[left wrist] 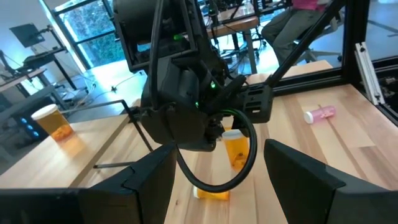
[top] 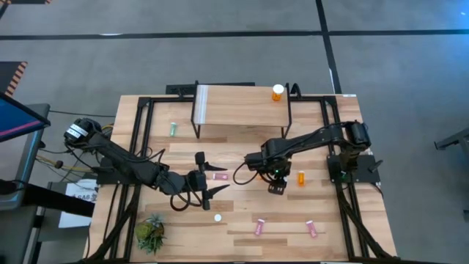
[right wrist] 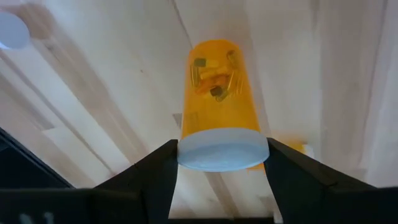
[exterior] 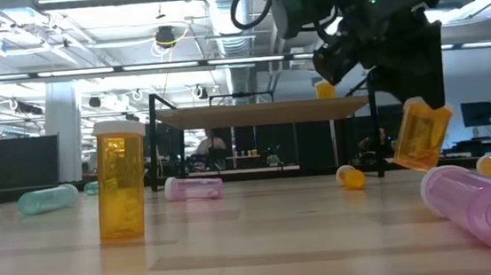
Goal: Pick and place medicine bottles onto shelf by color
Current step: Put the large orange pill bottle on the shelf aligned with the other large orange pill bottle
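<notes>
Right gripper (top: 276, 188) sits a little toward three o'clock of the table's centre, and I see its two fingers (right wrist: 155, 180) pressed against the white cap of a large orange bottle (right wrist: 219, 87), one finger on each side. In the low view that orange bottle (exterior: 421, 135) hangs tilted under the gripper, clear of the tabletop (exterior: 237, 245), cap end up in the jaws.

My left gripper (top: 207, 177) waits just toward nine o'clock of centre with its fingers (left wrist: 298, 180) spread wide and nothing between them; it faces the right arm.

From above, the shelf (top: 242, 103) stands at twelve o'clock of the table, and one orange bottle with a white cap (top: 278, 92) stands upright on it near its three o'clock end. A small orange bottle (top: 300, 177) lies on the table just toward three o'clock of the right gripper. A pink bottle (top: 220, 177) lies close to the left gripper's tips. Two more pink bottles (top: 259, 228) (top: 311, 229) lie toward five o'clock, well apart from each other. A teal bottle (top: 174, 129) lies toward ten o'clock, beside the shelf's legs. An orange bottle with a white cap stands upright at six o'clock, and a small green plant (top: 150, 232) stands at seven o'clock.
</notes>
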`<action>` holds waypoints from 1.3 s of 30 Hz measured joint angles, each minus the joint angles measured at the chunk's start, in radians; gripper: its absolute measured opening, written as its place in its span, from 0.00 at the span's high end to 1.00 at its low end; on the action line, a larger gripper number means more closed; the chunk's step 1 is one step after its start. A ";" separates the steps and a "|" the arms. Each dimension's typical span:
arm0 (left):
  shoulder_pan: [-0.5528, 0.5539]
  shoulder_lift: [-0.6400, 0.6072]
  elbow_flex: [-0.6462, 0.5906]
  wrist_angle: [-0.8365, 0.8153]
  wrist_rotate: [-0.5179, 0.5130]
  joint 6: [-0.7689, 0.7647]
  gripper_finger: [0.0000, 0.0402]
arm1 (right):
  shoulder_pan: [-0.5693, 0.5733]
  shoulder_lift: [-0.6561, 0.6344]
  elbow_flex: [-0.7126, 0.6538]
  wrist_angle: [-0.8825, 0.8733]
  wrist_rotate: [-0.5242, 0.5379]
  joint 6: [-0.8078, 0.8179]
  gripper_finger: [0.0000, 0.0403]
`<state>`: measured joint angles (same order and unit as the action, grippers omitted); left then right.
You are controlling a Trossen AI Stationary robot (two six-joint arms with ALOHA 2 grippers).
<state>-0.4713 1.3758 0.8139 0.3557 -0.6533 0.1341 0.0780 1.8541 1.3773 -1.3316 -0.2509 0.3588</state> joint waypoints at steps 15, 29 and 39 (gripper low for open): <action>0.000 0.000 0.000 0.000 0.003 -0.002 0.42 | 0.037 0.000 -0.030 0.022 0.024 0.002 0.38; 0.000 0.000 0.000 -0.002 0.003 -0.005 0.42 | 0.046 -0.001 -0.087 0.016 0.034 0.034 0.38; 0.000 0.000 0.000 -0.002 0.004 -0.004 0.42 | 0.044 -0.001 -0.087 0.010 0.028 0.038 0.38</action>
<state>-0.4713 1.3758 0.8143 0.3532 -0.6495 0.1297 0.1219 1.8533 1.2900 -1.3220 -0.2226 0.3965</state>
